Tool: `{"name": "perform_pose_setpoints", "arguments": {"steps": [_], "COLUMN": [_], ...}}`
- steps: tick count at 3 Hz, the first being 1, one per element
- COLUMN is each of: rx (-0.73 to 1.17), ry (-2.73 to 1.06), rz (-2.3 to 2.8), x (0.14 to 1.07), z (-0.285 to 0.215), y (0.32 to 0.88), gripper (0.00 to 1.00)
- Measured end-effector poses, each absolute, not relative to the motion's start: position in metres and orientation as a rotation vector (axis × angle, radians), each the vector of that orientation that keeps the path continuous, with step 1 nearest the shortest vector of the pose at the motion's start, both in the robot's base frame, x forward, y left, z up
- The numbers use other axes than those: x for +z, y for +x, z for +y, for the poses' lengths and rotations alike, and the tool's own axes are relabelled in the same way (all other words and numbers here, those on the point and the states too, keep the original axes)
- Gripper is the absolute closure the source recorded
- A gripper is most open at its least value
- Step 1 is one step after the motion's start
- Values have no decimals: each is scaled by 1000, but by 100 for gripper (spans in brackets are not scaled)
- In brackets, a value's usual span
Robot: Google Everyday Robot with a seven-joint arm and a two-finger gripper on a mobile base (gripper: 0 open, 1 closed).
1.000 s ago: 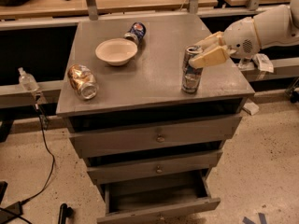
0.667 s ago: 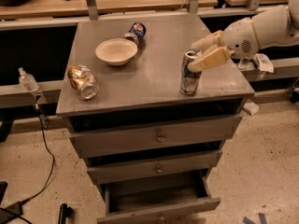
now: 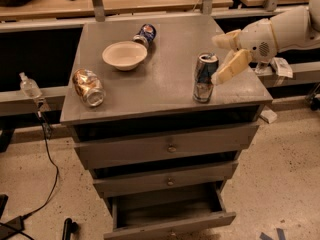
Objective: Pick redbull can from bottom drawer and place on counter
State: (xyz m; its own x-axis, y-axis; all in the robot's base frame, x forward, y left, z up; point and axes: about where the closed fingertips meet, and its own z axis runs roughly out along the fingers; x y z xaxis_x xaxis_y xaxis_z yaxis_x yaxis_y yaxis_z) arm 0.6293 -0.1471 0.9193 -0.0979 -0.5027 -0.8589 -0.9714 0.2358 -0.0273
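The redbull can (image 3: 204, 77) stands upright on the grey counter (image 3: 165, 79), near its front right corner. My gripper (image 3: 225, 56) is just right of the can, at the height of its top. Its cream fingers (image 3: 231, 68) are spread open and do not hold the can. The white arm reaches in from the right edge. The bottom drawer (image 3: 170, 217) is pulled out and no can shows inside it.
A cream bowl (image 3: 125, 55) sits at the counter's back middle. A blue can (image 3: 145, 34) lies behind it. A gold-brown can (image 3: 88, 87) lies at the front left. A clear bottle (image 3: 30, 87) and a cable are at the left; tan tables stand behind.
My gripper has let go of the redbull can and drawn back a little to the right, with its fingers opened. The can stays standing on the counter.
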Motion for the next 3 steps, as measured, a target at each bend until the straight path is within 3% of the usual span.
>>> {"name": "perform_pose_setpoints", "arguments": {"steps": [2,3], "rx": [645,645], "ry": [-1294,-1294], "rz": [1652,1652], "x": [944,944], "z": [-196,-196], "y": [633,633], "gripper": [0,0]}}
